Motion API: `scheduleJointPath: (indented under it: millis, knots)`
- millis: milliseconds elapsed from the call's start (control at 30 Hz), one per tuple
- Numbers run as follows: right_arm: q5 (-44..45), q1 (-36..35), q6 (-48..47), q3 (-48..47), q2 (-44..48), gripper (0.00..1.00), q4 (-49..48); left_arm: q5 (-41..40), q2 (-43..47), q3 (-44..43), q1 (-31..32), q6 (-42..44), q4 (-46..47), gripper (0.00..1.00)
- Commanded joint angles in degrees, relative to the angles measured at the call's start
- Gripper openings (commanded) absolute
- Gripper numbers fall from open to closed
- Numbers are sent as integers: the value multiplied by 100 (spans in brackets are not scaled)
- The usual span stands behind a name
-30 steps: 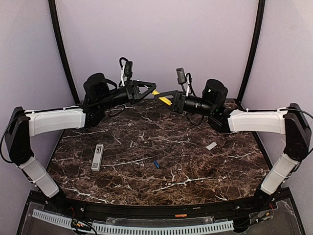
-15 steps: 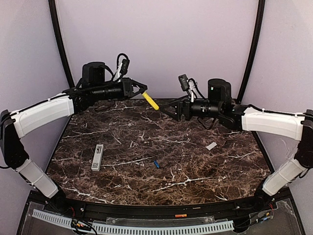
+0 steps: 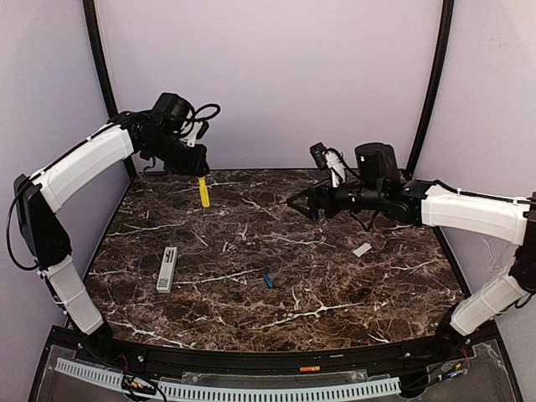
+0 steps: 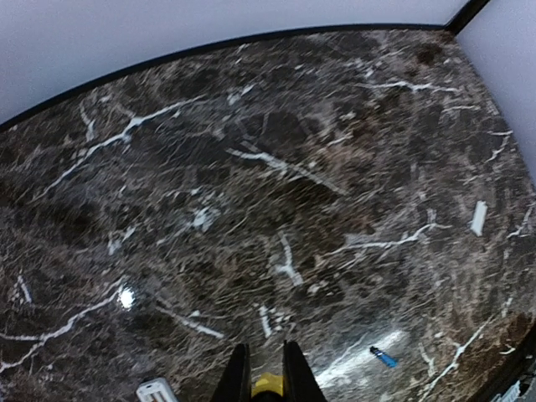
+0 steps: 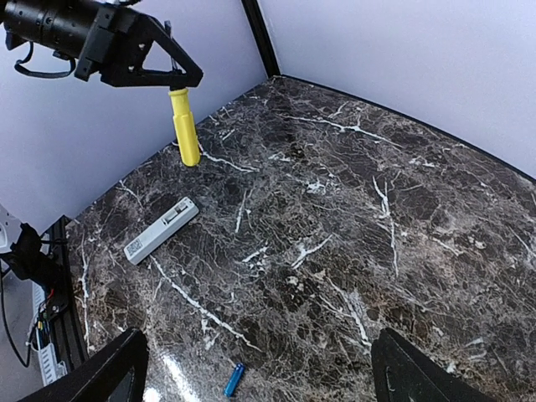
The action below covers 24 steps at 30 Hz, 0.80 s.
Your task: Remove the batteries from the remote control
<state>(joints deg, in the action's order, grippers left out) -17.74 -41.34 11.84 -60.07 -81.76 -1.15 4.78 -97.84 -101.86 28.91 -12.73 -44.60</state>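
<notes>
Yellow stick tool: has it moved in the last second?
Yes. The yellow stick tool went left toward the left black post, held by the left gripper.

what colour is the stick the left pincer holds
Yellow stick, clearest in the right wrist view.

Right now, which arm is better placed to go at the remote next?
Left, probably. The left gripper is shut on the yellow stick and hangs nearer the remote; the right gripper is open, empty, farther off.

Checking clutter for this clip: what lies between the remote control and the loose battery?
Nothing: only bare marble tabletop between the remote control and the battery, as the top view shows.
</notes>
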Motion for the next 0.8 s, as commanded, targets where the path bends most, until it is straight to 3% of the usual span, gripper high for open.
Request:
scheduleJointPath:
  millis: [0, 100, 367, 767]
  knots:
    - [194, 35, -112, -8, -62, 91, 261, -1286, -323, -207, -307, 486, -1633, 0]
    - [150, 33, -103, 32, -93, 91, 273, -1603, -437, -44, -567, 520, -1776, 0]
    - [77, 41, -111, 141, -142, 91, 282, -1293, -1023, 371, -1459, 744, -1824, 0]
    - [-68, 39, -163, 276, -205, 91, 247, -963, -1876, 548, -1913, 914, -1600, 0]
